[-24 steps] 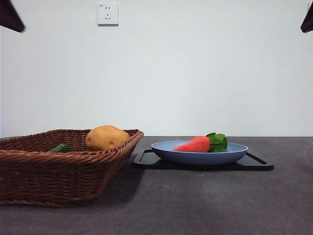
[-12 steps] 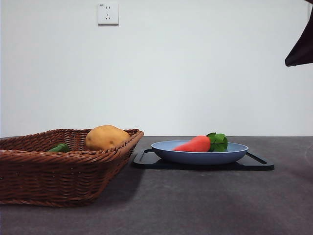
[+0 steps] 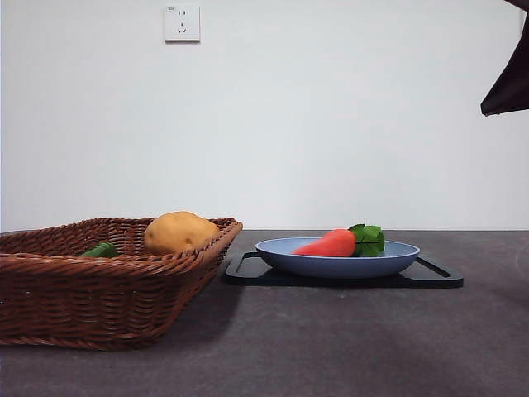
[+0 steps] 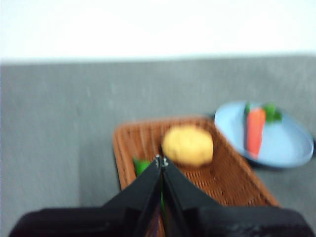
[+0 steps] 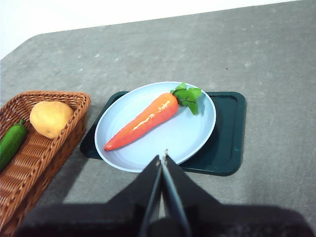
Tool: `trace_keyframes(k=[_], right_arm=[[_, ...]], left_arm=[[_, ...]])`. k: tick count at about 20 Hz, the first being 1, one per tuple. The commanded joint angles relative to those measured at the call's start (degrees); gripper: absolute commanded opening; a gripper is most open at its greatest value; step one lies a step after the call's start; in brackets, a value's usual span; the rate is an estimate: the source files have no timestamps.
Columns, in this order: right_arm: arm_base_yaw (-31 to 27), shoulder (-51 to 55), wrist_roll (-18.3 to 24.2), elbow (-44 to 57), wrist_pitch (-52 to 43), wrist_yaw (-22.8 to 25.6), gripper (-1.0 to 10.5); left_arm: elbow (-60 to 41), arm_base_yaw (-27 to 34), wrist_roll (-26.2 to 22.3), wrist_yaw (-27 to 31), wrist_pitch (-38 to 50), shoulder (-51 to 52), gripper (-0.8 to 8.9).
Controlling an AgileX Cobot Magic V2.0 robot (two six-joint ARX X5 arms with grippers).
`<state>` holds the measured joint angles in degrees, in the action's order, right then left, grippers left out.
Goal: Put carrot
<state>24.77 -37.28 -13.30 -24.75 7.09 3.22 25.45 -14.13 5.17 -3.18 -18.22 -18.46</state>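
The carrot (image 3: 329,245), orange-red with green leaves, lies in a light blue plate (image 3: 281,255) on a black tray (image 3: 434,275). In the right wrist view the carrot (image 5: 143,121) lies across the plate (image 5: 197,133), and my right gripper (image 5: 163,157) hangs above the plate's near rim, shut and empty. My left gripper (image 4: 162,161) is shut and empty, high over the wicker basket (image 4: 232,180). The carrot (image 4: 255,129) shows off to the side there. A dark arm part (image 3: 506,78) shows at the front view's top right.
The brown wicker basket (image 3: 74,298) stands left of the tray. It holds a tan potato (image 3: 179,231) and a small green vegetable (image 3: 101,250). A wall socket (image 3: 182,23) is on the white wall behind. The grey table (image 3: 347,339) stretches in front.
The black tip at the top left corner has gone out of view. The dark arm at the top right has come lower and further in, then held still. The objects have not moved.
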Motion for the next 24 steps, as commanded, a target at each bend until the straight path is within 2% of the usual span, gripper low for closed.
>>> trace_keyframes(k=[1, 4, 6, 9, 14, 17, 24], right_arm=[[0.3, -0.2, -0.6, -0.4, -0.7, 0.2, 0.0], [0.3, -0.2, -0.6, -0.4, -0.7, 0.2, 0.0], [0.3, -0.2, -0.6, -0.4, -0.7, 0.2, 0.0], [0.3, -0.2, -0.6, -0.4, -0.7, 0.2, 0.0], [0.3, -0.2, -0.6, -0.4, -0.7, 0.2, 0.0], [0.3, -0.2, -0.6, -0.4, -0.7, 0.2, 0.0], [0.3, -0.2, -0.6, -0.4, -0.7, 0.2, 0.0]], left_arm=[[-1.0, 1.6, -4.6, 0.2, 0.6, 6.2, 0.08], [-5.6, 6.3, -8.5, 0.6, 1.0, 14.0, 0.08], [-9.2, 10.2, -8.4, 0.6, 1.0, 18.0, 0.08], [-13.9, 13.4, -8.4, 0.6, 3.6, 18.4, 0.08], [-23.4, 13.7, -7.7, 0.0, 10.6, 18.4, 0.08], [-25.1, 13.7, -6.6, 0.0, 7.8, 18.4, 0.08], [-25.1, 13.7, -6.7, 0.0, 8.3, 18.4, 0.08]])
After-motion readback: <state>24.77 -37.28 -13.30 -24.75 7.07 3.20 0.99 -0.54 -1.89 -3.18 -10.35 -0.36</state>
